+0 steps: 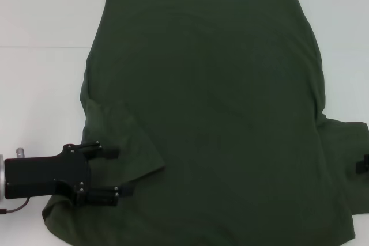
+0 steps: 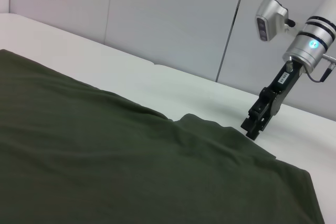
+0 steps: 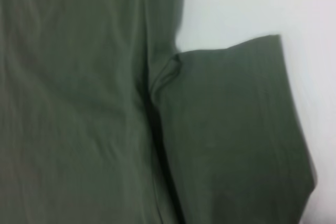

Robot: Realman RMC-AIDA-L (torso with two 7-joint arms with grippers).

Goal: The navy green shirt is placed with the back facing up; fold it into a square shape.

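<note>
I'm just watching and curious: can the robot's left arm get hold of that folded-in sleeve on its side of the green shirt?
Probably yes. The left gripper sits right at the folded-in sleeve of the navy green shirt, fingers spread open over the sleeve's near edge, and nothing lies between them.

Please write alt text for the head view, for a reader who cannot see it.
A navy green shirt lies spread, plain side up, on a white table. The left gripper, open, is over the folded-in left sleeve; the right gripper barely shows at the right sleeve's edge.
</note>
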